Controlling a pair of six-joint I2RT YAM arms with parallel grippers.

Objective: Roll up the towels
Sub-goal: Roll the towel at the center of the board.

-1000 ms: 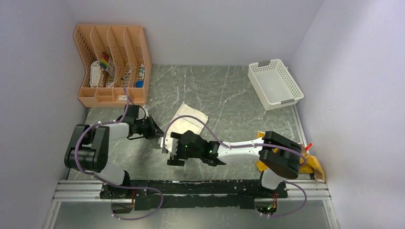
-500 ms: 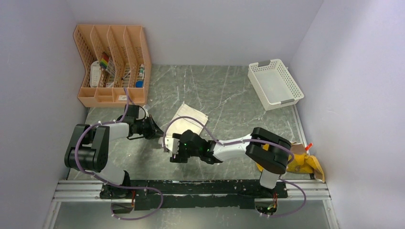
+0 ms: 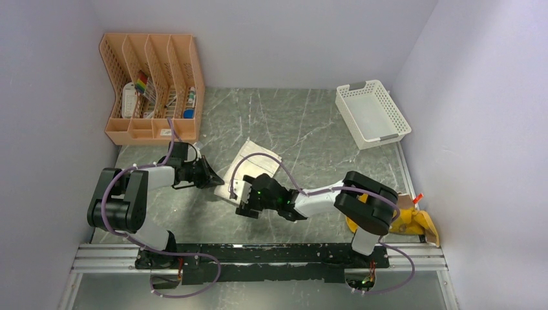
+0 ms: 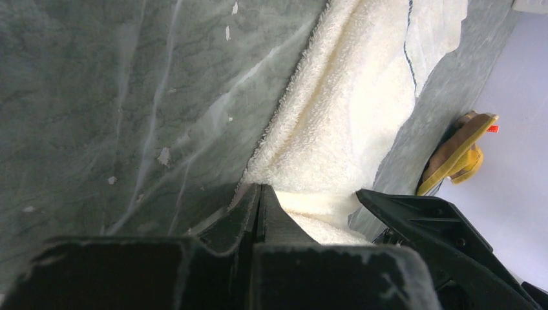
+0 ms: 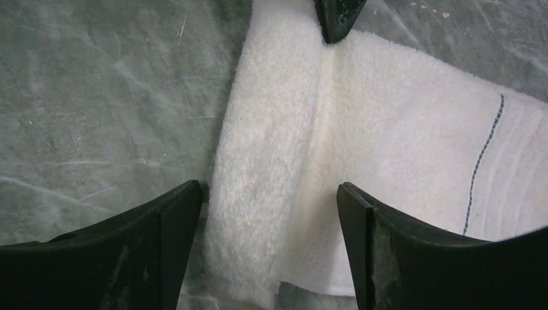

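Cream-white towel [image 5: 400, 123], near edge folded over: right gripper [image 5: 268, 194] (jaws wide) is newly advanced astride the fold, left gripper [image 4: 258, 197] closed tight at its end; rolling is judged barely begun.

blk/wht arms [image 3: 126, 206], purple cables [image 3: 258, 154], green LED [image 3: 258, 192]

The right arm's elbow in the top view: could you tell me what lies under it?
A mustard-yellow towel and a brown towel show at its right; the arm covers part of the rest, and some yellow also shows at its left.
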